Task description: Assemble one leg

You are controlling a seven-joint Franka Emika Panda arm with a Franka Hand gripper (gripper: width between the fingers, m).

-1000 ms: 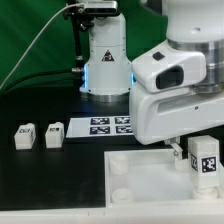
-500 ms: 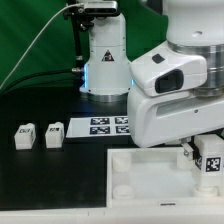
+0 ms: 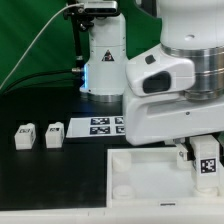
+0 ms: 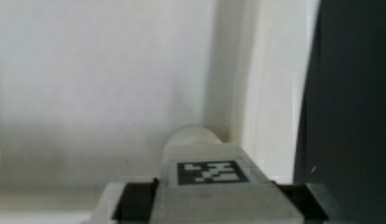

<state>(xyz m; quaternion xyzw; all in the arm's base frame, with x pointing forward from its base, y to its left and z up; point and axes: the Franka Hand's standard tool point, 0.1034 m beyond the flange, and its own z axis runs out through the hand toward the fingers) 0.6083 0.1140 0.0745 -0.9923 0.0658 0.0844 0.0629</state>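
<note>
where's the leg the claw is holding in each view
exterior view: the leg is near the exterior view's right edge, under the arm, above the white panel.
wrist view: the leg is close to the camera, tag facing it, gripped in the claw.
shared landmark: the white panel beneath the leg.

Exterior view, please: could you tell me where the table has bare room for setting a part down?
Bare black table lies on the exterior view's left, between the loose legs and the white panel. The exterior view's right is crowded: gripper holding the leg over the panel.
</note>
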